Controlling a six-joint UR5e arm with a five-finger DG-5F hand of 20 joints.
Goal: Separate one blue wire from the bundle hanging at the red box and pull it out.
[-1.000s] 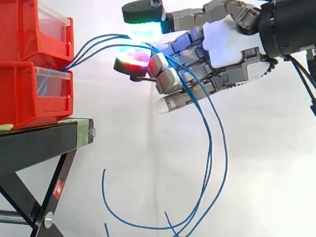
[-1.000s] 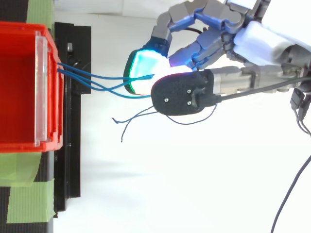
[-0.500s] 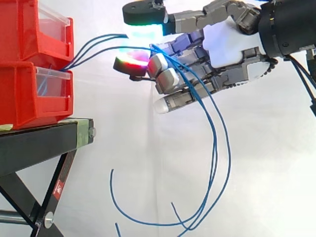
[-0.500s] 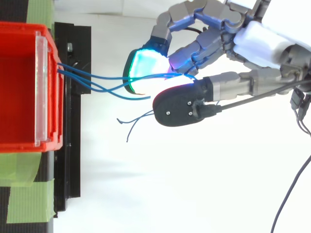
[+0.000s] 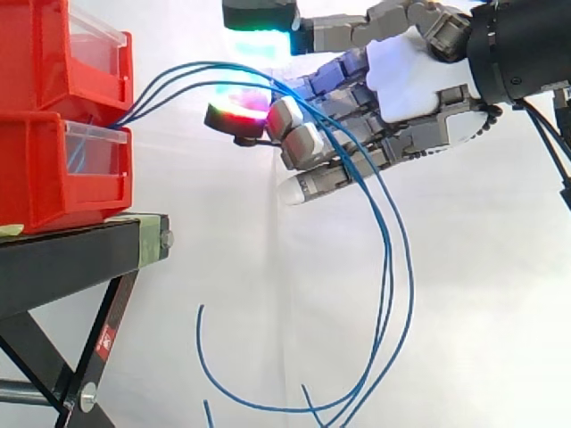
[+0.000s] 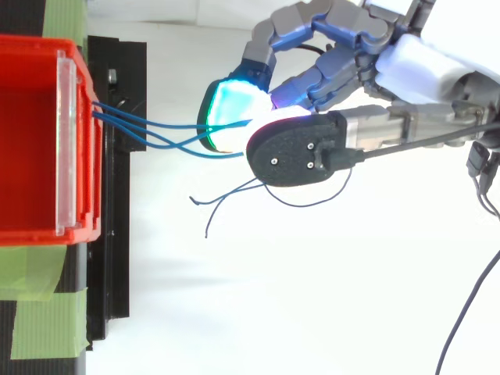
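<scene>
Hand (image 5: 401, 82) sits among the blue wires (image 5: 390, 267), and whether it holds any I cannot tell; seemingly light, floppy and slick, they run from the red box (image 5: 45, 53) ahead and droop below, best pinched singly just ahead.

2 cameras, both close
Side view looks level, top view looks down; both share red bins (image 5: 53, 169), blue wires (image 5: 143, 95), hand (image 5: 401, 80)
</scene>
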